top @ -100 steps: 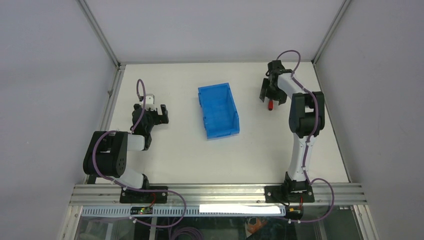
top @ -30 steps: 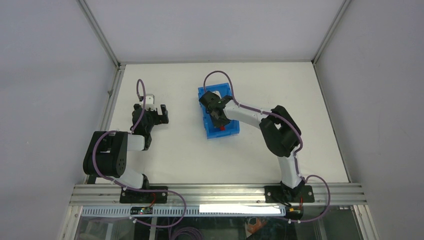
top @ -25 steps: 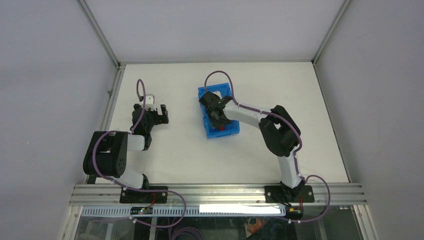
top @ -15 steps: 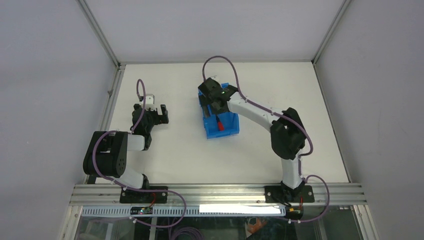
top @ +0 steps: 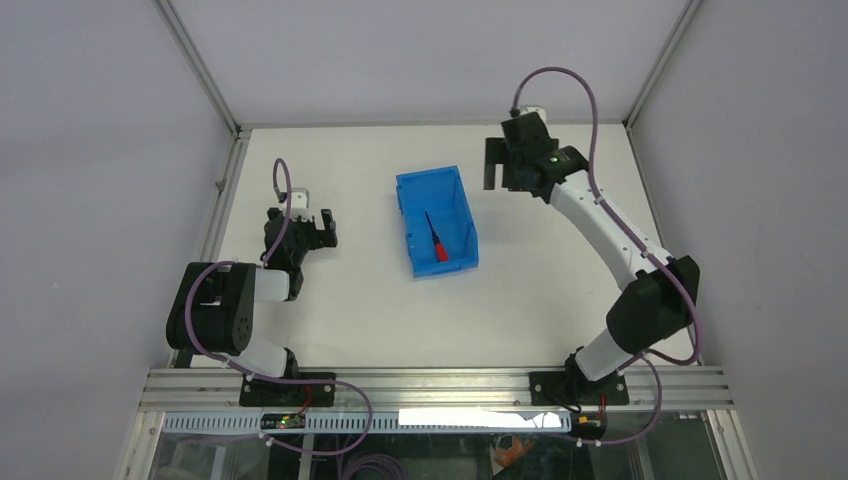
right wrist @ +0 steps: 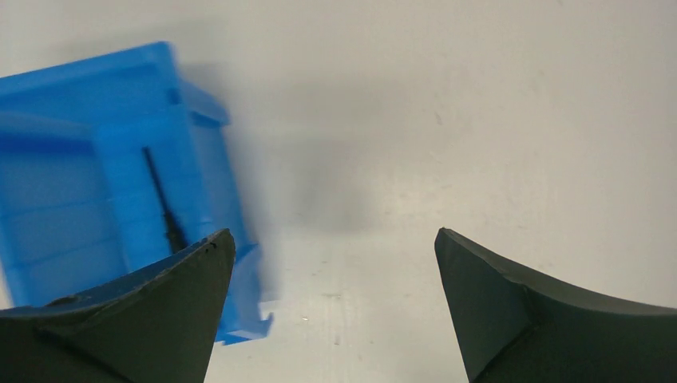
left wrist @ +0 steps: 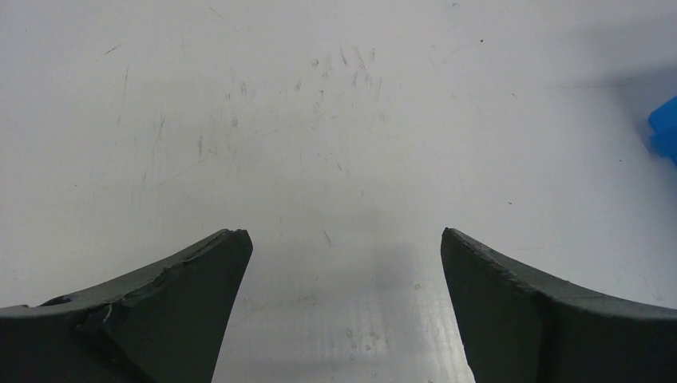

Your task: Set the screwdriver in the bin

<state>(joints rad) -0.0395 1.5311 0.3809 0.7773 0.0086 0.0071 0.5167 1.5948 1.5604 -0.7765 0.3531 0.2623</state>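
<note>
My right tool hangs wide open, empty — the screwdriver lies inside the bin off to its left; my left tool stands open too.

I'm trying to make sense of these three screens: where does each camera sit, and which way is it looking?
Top external: fixed above and behind the robot, looking down at the table; both arms show, with left gripper and right gripper.
Left wrist: on the left wrist, facing bare tabletop; left gripper, jaws open, fills the bottom corners.
Right wrist: on the right wrist, facing the table; right gripper, jaws open; the bin holding the screwdriver at left.
Shared: top and right-wrist views both show the screwdriver in the bin.
</note>
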